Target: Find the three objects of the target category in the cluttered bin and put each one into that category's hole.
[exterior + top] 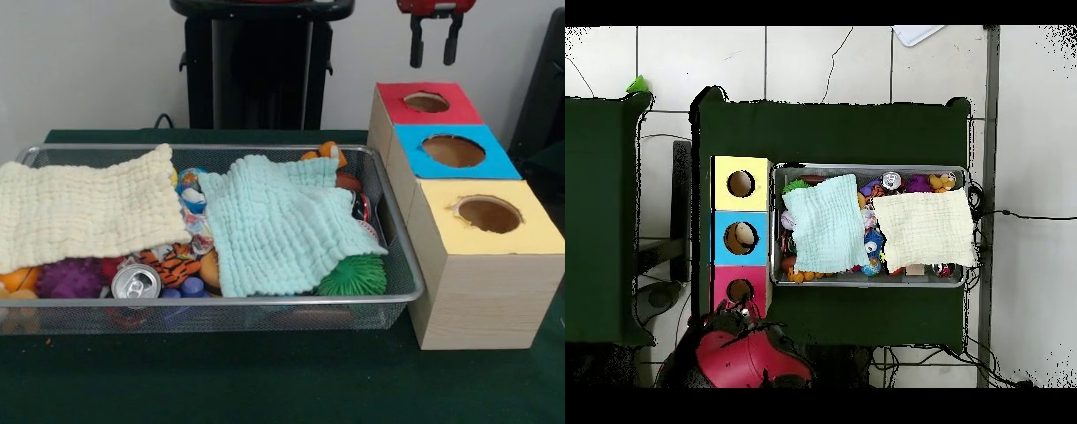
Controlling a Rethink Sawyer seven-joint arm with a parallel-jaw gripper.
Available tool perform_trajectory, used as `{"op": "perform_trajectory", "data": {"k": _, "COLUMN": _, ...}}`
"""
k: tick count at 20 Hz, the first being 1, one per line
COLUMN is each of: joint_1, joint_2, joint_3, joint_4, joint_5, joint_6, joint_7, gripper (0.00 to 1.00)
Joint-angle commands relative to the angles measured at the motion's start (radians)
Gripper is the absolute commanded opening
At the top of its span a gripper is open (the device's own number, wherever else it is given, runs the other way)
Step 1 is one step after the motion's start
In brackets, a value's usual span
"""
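The silver wire mesh bin (212, 301) holds a heap of clutter. A plain cream waffle cloth (84, 212) covers its left part and a plain mint-green cloth (282, 221) covers its right part. Between them a strip of white cloth with small coloured patches (192, 208) shows; it also shows in the overhead view (872, 245). The other printed cloths are hidden. The yellow-surround hole (488, 214) is at the near end of the pale wooden box (481, 300). My gripper (434, 49) hangs open and empty above the box's far end, over the red-surround hole (426, 102).
A blue-surround hole (453, 150) lies between the red and yellow ones. A soda can (136, 282), a purple spiky ball (69, 278), a tiger-striped toy (172, 261) and a green spiky ball (353, 276) lie along the bin's near side.
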Motion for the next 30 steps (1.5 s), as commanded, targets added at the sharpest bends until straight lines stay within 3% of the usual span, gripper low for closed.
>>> {"op": "perform_trajectory", "data": {"k": 1, "joint_1": -0.086, "joint_2": 0.045, "joint_3": 0.124, "joint_4": -0.08, "joint_5": -0.14, "joint_6": 0.115, "joint_7": -0.156, "gripper": 1.0}}
{"op": "perform_trajectory", "data": {"k": 4, "joint_1": -0.127, "joint_2": 0.107, "joint_3": 0.145, "joint_4": -0.101, "joint_5": -0.191, "joint_6": 0.087, "joint_7": -0.147, "gripper": 1.0}}
{"op": "perform_trajectory", "data": {"k": 12, "joint_1": -0.063, "joint_2": 0.193, "joint_3": 0.043, "joint_4": -0.18, "joint_5": -0.353, "joint_6": -0.004, "joint_7": -0.034, "gripper": 1.0}}
{"op": "perform_trajectory", "data": {"k": 20, "joint_1": -0.09, "joint_2": 0.266, "joint_3": 0.01, "joint_4": -0.222, "joint_5": -0.455, "joint_6": -0.045, "joint_7": -0.001, "gripper": 1.0}}
{"op": "perform_trajectory", "data": {"k": 23, "joint_1": -0.105, "joint_2": 0.292, "joint_3": 0.0, "joint_4": -0.243, "joint_5": -0.47, "joint_6": -0.063, "joint_7": 0.006, "gripper": 1.0}}
{"op": "perform_trajectory", "data": {"k": 30, "joint_1": -0.201, "joint_2": 0.247, "joint_3": 0.093, "joint_4": -0.21, "joint_5": -0.459, "joint_6": 0.004, "joint_7": -0.073, "gripper": 1.0}}
